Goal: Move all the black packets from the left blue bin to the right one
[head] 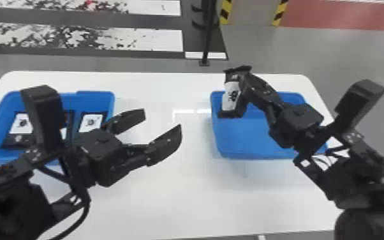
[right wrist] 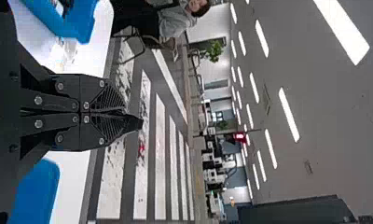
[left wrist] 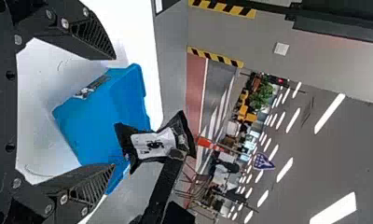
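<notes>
The black packet (head: 232, 95) hangs lengthwise down from the right claw (head: 248, 86) pinching it, above the right bin (head: 245, 137); the left claw (head: 162, 122) is spread.

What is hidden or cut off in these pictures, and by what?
- Head view: exact number of black packets in the left bin; left arm covers part.
- Head view: part of the right bin, behind the right arm.
- Right wrist view: rest of the left bin, beyond the picture's edge.
</notes>
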`<move>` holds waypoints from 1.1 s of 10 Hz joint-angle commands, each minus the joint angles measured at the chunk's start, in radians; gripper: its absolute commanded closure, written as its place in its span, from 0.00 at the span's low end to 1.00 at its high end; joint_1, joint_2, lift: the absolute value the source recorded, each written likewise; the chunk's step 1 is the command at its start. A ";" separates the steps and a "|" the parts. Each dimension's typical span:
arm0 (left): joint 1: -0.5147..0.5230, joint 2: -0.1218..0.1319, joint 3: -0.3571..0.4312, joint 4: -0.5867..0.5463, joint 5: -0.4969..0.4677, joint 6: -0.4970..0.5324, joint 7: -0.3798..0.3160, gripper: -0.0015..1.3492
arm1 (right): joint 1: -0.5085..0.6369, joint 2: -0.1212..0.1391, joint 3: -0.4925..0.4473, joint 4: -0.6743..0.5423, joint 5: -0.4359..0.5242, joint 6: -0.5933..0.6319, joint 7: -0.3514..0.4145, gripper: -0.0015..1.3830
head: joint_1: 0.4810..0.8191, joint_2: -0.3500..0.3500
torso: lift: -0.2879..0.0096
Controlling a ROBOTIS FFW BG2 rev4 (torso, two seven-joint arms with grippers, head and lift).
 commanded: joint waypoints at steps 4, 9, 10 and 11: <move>0.169 -0.032 0.122 -0.135 0.027 -0.080 0.008 0.08 | -0.163 -0.009 -0.106 0.377 0.064 -0.095 -0.043 0.93 | 0.63 0.24 | 0.50; 0.179 -0.039 0.162 -0.162 0.005 -0.082 0.008 0.10 | -0.141 0.001 -0.166 0.455 0.080 -0.171 -0.083 0.17 | 0.63 0.20 | 0.50; 0.177 -0.040 0.160 -0.164 0.005 -0.085 0.008 0.10 | -0.099 0.007 -0.166 0.387 0.078 -0.183 -0.089 0.07 | 0.63 0.19 | 0.50; 0.169 -0.040 0.160 -0.162 -0.009 -0.085 0.009 0.10 | -0.021 0.015 -0.156 0.286 0.078 -0.240 -0.100 0.07 | 0.63 0.18 | 0.50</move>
